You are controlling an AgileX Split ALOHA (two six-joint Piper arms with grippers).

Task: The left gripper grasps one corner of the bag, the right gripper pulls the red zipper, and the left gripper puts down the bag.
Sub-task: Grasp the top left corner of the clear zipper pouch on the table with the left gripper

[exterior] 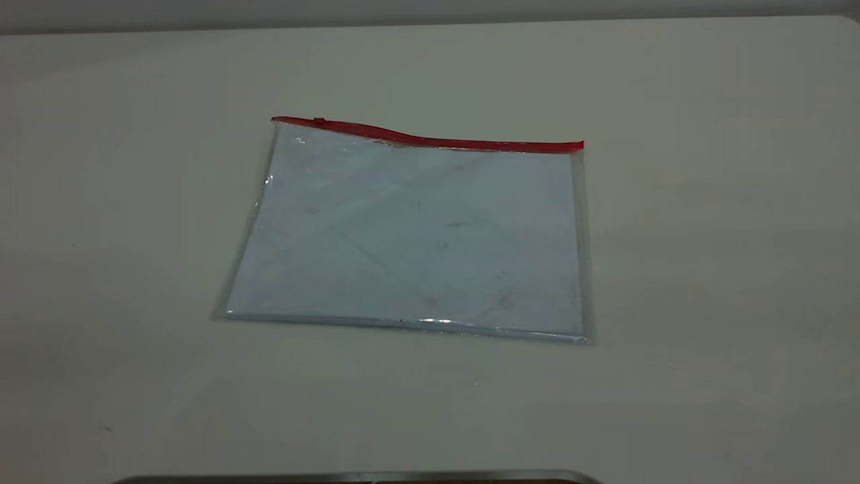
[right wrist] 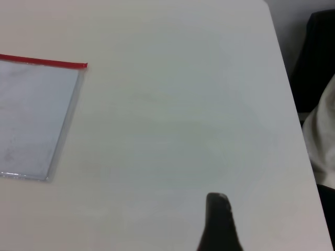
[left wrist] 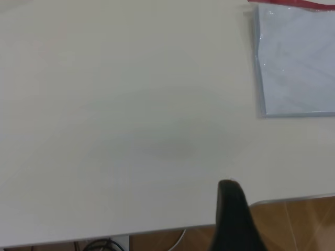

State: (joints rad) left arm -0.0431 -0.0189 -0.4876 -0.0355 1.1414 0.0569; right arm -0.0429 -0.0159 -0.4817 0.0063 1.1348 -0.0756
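The bag (exterior: pixel 416 235), a flat clear pouch with pale sheets inside, lies flat in the middle of the table. The red zipper (exterior: pixel 430 140) runs along its far long edge, with the small slider tab (exterior: pixel 318 122) near that edge's left end. No gripper appears in the exterior view. My left gripper (left wrist: pixel 229 184) shows only as a dark tapered tip over the table's near edge, well apart from the bag (left wrist: pixel 296 63). My right gripper (right wrist: pixel 216 197) hovers over bare table, far from the bag's red-ended corner (right wrist: pixel 84 66). Neither holds anything.
The pale table (exterior: pixel 705 269) surrounds the bag on all sides. Wooden floor (left wrist: pixel 298 225) and cables (left wrist: pixel 99 244) lie beyond its near edge. Dark and white cloth (right wrist: pixel 322 141) sits past the table's right edge. A grey strip (exterior: pixel 356 477) lines the exterior view's bottom.
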